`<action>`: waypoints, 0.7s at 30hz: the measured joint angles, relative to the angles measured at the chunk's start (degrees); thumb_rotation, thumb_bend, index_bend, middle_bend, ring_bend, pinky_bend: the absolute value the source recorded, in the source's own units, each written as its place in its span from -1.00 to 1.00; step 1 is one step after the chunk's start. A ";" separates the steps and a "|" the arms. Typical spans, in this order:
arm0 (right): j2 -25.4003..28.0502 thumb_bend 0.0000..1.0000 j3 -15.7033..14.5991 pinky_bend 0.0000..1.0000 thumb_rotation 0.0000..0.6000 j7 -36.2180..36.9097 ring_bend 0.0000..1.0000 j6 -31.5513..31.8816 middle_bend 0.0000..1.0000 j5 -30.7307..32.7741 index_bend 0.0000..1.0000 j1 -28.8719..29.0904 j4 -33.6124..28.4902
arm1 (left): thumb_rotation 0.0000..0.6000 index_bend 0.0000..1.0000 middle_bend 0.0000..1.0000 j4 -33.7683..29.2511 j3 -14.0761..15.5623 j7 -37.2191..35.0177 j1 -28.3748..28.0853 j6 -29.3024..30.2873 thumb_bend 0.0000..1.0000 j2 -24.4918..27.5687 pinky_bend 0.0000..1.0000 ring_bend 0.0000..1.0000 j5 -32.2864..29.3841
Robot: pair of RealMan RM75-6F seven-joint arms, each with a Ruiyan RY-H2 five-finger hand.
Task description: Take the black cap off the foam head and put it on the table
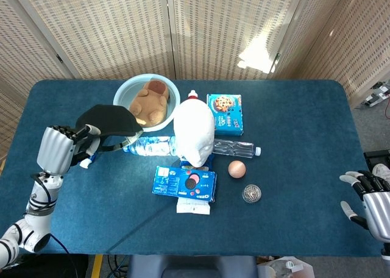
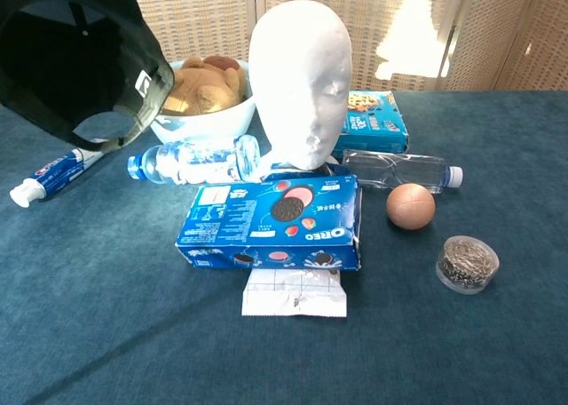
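Observation:
My left hand (image 1: 58, 149) grips the black cap (image 1: 108, 122) and holds it in the air over the table's left side, just left of the water bottle. In the chest view the cap (image 2: 75, 63) fills the upper left corner, its opening facing the camera; the hand itself is out of that frame. The white foam head (image 1: 194, 131) stands bare in the middle of the table (image 1: 292, 125), seen upright in the chest view (image 2: 300, 81). My right hand (image 1: 370, 199) hovers at the table's far right edge, fingers spread, holding nothing.
A bowl with a plush toy (image 1: 147, 99) sits behind the cap. A water bottle (image 1: 149, 146), a toothpaste tube (image 2: 58, 171), an Oreo box (image 1: 184, 183), a cookie box (image 1: 224, 113), a clear bottle (image 1: 234, 149), a brown ball (image 1: 236, 168) and a round tin (image 1: 251, 193) crowd the centre.

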 measured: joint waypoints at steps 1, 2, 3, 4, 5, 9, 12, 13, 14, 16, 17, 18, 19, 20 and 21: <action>-0.01 -0.45 0.00 -0.40 1.00 -0.04 -0.62 -0.01 -0.41 0.00 -0.35 0.03 -0.04 | 1.00 0.34 1.00 0.71 0.67 -0.03 0.26 0.18 -0.16 -0.46 1.00 1.00 0.54; -0.02 -0.45 0.00 -0.40 1.00 -0.08 -0.62 -0.02 -0.41 -0.02 -0.35 0.05 -0.06 | 1.00 0.34 1.00 1.26 1.11 -0.06 0.44 0.29 -0.16 -0.87 1.00 1.00 0.90; -0.03 -0.45 -0.01 -0.40 1.00 -0.11 -0.62 -0.02 -0.41 -0.02 -0.35 0.06 -0.07 | 1.00 0.34 1.00 1.84 1.46 -0.14 0.59 0.35 -0.16 -1.35 1.00 1.00 1.17; -0.04 -0.45 -0.02 -0.40 1.00 -0.13 -0.62 -0.03 -0.41 -0.02 -0.35 0.07 -0.09 | 1.00 0.34 1.00 2.63 1.86 -0.29 0.77 0.39 -0.16 -2.04 1.00 1.00 1.49; -0.04 -0.45 -0.05 -0.40 1.00 -0.15 -0.62 -0.01 -0.41 0.00 -0.35 0.05 -0.10 | 1.00 0.34 1.00 3.26 2.15 -0.41 0.87 0.38 -0.16 -2.53 1.00 1.00 1.67; 0.04 -0.45 -0.08 -0.40 1.00 -0.15 -0.62 0.21 -0.41 0.09 -0.35 -0.09 -0.13 | 1.00 0.34 1.00 6.45 3.33 -0.91 1.09 0.13 -0.16 -4.57 1.00 1.00 2.51; 0.06 -0.45 -0.10 -0.40 1.00 -0.13 -0.62 0.37 -0.41 0.16 -0.35 -0.19 -0.15 | 1.00 0.34 1.00 8.97 4.34 -1.70 1.20 -0.19 -0.16 -6.41 1.00 1.00 3.16; 0.05 -0.45 -0.12 -0.40 1.00 -0.12 -0.62 0.37 -0.41 0.19 -0.35 -0.21 -0.14 | 1.00 0.34 1.00 9.86 4.72 -1.96 1.24 -0.26 -0.16 -7.13 1.00 1.00 3.43; 0.03 -0.45 -0.15 -0.40 1.00 -0.12 -0.62 0.31 -0.41 0.24 -0.35 -0.21 -0.13 | 1.00 0.34 1.00 10.53 4.96 -2.11 1.26 -0.27 -0.16 -7.70 1.00 1.00 3.64; 0.02 -0.45 -0.17 -0.40 1.00 -0.16 -0.62 0.30 -0.41 0.25 -0.35 -0.21 -0.16 | 1.00 0.34 1.00 12.04 5.41 -2.47 1.30 -0.22 -0.16 -9.04 1.00 1.00 4.06; 0.03 -0.45 -0.17 -0.40 1.00 -0.17 -0.62 0.37 -0.41 0.22 -0.35 -0.23 -0.19 | 1.00 0.34 1.00 12.61 5.55 -2.69 1.33 -0.23 -0.16 -9.63 1.00 1.00 4.12; 0.04 -0.45 -0.17 -0.40 1.00 -0.19 -0.62 0.44 -0.41 0.20 -0.35 -0.25 -0.22 | 1.00 0.34 1.00 13.13 5.70 -2.92 1.36 -0.30 -0.16 -10.20 1.00 1.00 4.15; 0.06 -0.45 -0.16 -0.40 1.00 -0.19 -0.62 0.51 -0.41 0.18 -0.35 -0.27 -0.25 | 1.00 0.34 1.00 13.79 5.97 -3.18 1.41 -0.48 -0.16 -10.85 1.00 1.00 4.20; 0.10 -0.45 -0.17 -0.40 1.00 -0.18 -0.62 0.60 -0.41 0.14 -0.35 -0.31 -0.29 | 1.00 0.35 1.00 14.32 6.19 -3.31 1.44 -0.62 -0.16 -11.24 1.00 1.00 4.26; 0.14 -0.45 -0.19 -0.40 1.00 -0.19 -0.62 0.66 -0.41 0.12 -0.35 -0.35 -0.32 | 1.00 0.35 1.00 14.86 6.43 -3.40 1.48 -0.76 -0.16 -11.62 1.00 1.00 4.33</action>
